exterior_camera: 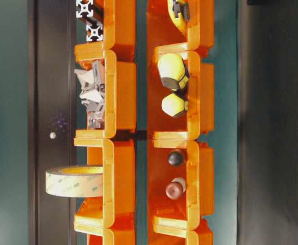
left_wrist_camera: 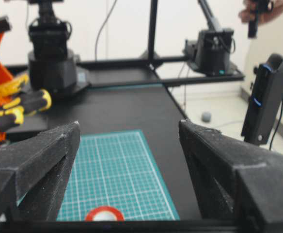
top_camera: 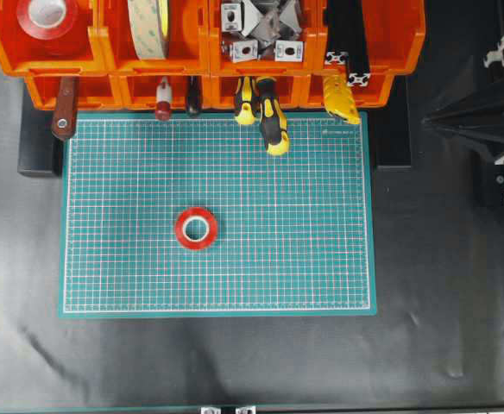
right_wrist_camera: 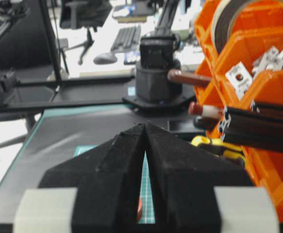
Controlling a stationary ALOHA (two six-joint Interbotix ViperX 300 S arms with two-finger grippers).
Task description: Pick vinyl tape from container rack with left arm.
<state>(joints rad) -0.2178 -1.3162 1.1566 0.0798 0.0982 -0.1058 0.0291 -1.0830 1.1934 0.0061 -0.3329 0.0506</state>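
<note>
On mat (top_camera: 321,259), left of centre: red tape (top_camera: 196,228), flat, ring up, well clear of rack (top_camera: 105,47). Second red roll (top_camera: 52,19) in rack's top-left bin. Left gripper (left_wrist_camera: 127,160): jaws wide, nothing held. Right gripper (right_wrist_camera: 145,160): jaws closed, empty. Tape likely light, rigid, glossy, slippery on outer face; best pinch across rim, one finger through white core.
</note>
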